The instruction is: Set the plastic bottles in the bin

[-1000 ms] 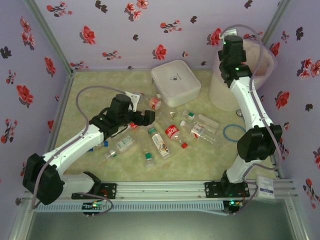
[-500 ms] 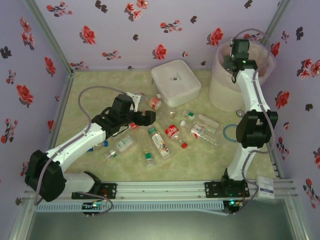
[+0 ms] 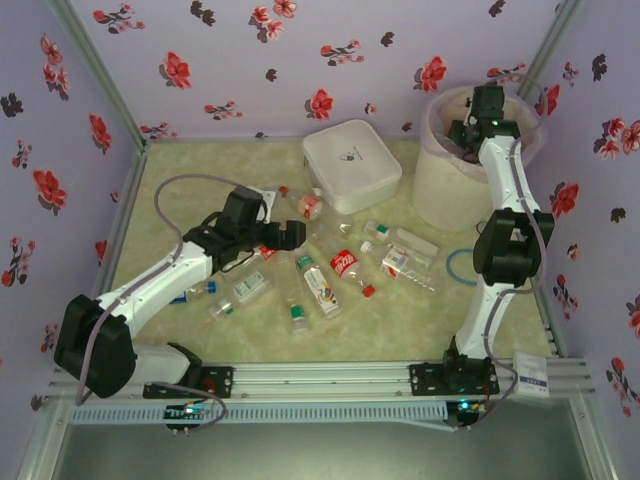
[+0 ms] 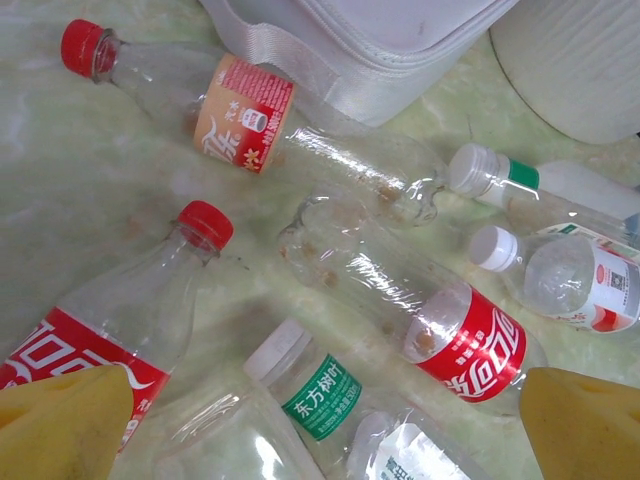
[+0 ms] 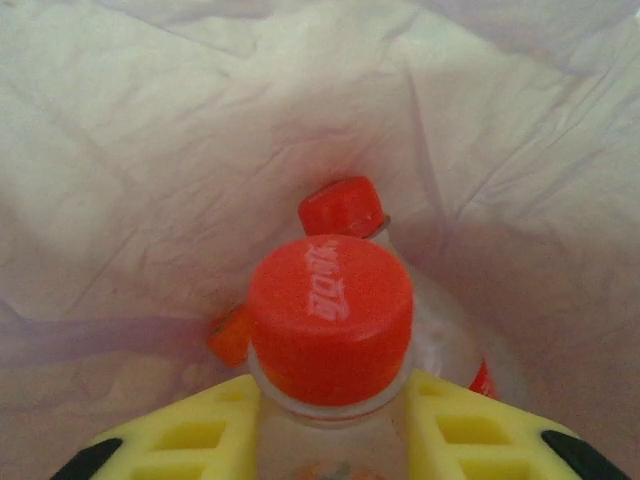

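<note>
Your right gripper point(image 5: 330, 430) flanks a red-capped bottle point(image 5: 330, 315) inside the bin point(image 3: 440, 190), clamp unclear; left gripper point(image 4: 325, 420) spread wide; another bottle point(image 5: 342, 208) already binned, about ten loose bottles point(image 3: 320, 285) left mid-frame

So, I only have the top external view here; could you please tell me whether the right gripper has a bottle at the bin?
Observer: Yes. In the right wrist view a red-capped bottle stands between the fingers of the right gripper; how firmly they hold it I cannot tell.
Operator: Thank you. Is anything underneath it?
Observer: A second red cap shows lower down, inside the bin.
Operator: And the other arm?
Observer: The left gripper is open, its fingertips wide apart above a green-labelled bottle.
</note>
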